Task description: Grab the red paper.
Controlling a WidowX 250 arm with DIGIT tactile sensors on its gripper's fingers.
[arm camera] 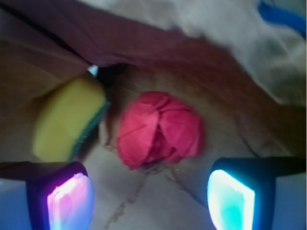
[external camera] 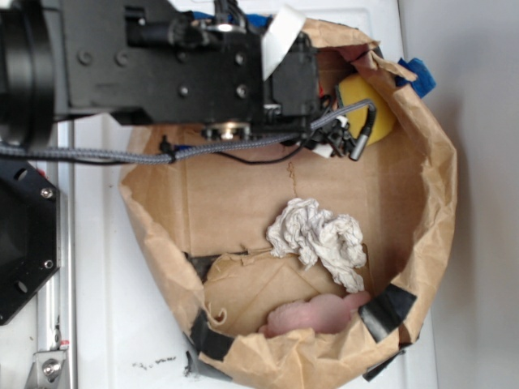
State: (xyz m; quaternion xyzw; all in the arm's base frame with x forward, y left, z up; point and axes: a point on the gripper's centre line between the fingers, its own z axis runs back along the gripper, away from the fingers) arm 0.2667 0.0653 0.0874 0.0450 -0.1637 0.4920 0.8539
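My claw (arm camera: 151, 203) is wide open, holding nothing. Red paper (arm camera: 158, 129) sits on the bag floor between my fingers (arm camera: 69, 201), just beyond them, not touching. Yellow sponge (arm camera: 67, 120) just left of it. White paper wad (external camera: 318, 235) mid-bag.

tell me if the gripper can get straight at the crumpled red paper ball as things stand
Probably yes. The gripper is open, and the crumpled red paper ball lies uncovered ahead between its fingers. The yellow sponge with a green edge sits just beside it.
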